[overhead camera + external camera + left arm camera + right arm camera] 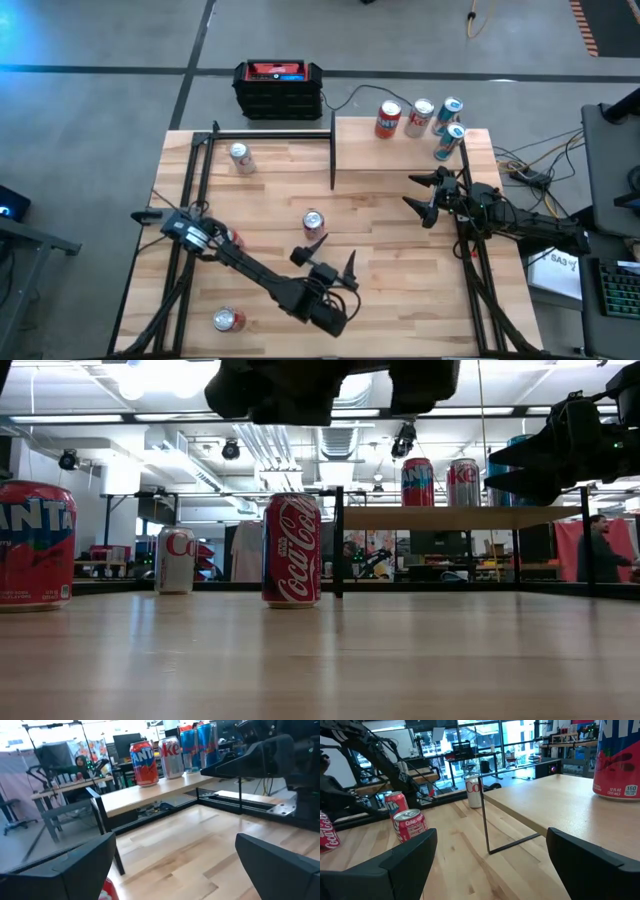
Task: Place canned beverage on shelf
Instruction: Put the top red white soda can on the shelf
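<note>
the left arm reaches low across the tabletop (400, 250) from its near-left side, its wrist down by the front edge. the left end effector (325, 254) hangs just in front of the red coca-cola can (313, 222) at the middle, fingers spread wide and holding nothing. the right arm comes in from the right edge, and the right end effector (423, 195) hovers just in front of the shelf (400, 150), its fingers also wide apart and empty.

the shelf stands at the back right of the tabletop and carries four cans: an orange-red fanta can (388, 119), a silver diet coke can (420, 118) and two slim blue cans (449, 128). a silver can (240, 158) stands at the back left, and another red can (228, 320) stands near the front left corner.

in the low view the left end effector is cut off at the top edge, so only dark shapes show. the left wrist view catches only a sliver of red can between its fingers. one more red can is mostly hidden under the left arm in the high view.
</note>
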Action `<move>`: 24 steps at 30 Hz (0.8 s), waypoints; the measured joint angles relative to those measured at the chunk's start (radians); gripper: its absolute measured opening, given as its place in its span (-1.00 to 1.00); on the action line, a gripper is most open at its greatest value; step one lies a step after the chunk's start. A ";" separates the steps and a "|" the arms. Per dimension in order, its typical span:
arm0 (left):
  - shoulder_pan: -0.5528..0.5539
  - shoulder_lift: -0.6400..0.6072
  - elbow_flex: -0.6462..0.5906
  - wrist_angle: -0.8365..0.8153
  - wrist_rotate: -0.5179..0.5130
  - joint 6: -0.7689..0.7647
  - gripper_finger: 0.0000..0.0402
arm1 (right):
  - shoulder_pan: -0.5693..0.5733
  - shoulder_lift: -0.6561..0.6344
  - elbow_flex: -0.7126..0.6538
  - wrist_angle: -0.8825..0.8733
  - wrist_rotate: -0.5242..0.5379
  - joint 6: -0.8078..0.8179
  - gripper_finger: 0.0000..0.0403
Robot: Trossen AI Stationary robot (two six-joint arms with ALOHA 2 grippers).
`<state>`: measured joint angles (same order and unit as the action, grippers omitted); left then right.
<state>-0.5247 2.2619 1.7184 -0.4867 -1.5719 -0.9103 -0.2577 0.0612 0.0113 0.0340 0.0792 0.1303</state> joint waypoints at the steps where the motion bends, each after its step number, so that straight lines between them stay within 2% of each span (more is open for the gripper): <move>1: 0.000 -0.001 0.000 -0.016 0.000 0.000 0.96 | 0.000 0.000 0.000 0.000 0.000 0.000 0.78; 6: 0.001 -0.001 0.000 -0.075 0.000 -0.068 0.91 | 0.000 0.000 0.000 0.000 0.000 0.000 0.78; 13: 0.004 -0.002 -0.008 -0.137 0.001 -0.415 0.87 | 0.000 0.000 0.000 0.000 0.000 0.000 0.78; 17: 0.018 -0.002 -0.028 -0.181 0.003 -0.435 0.87 | 0.000 0.000 0.000 0.000 0.000 0.000 0.78; 21: 0.031 -0.007 -0.028 -0.334 0.003 -0.512 0.87 | 0.000 0.000 0.000 0.000 0.000 0.000 0.78; 24: 0.037 -0.019 -0.028 -0.537 0.002 -0.722 0.87 | 0.000 0.000 0.000 0.000 0.000 0.000 0.78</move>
<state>-0.4873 2.2433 1.6901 -1.0239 -1.5695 -1.6327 -0.2579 0.0612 0.0115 0.0339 0.0795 0.1303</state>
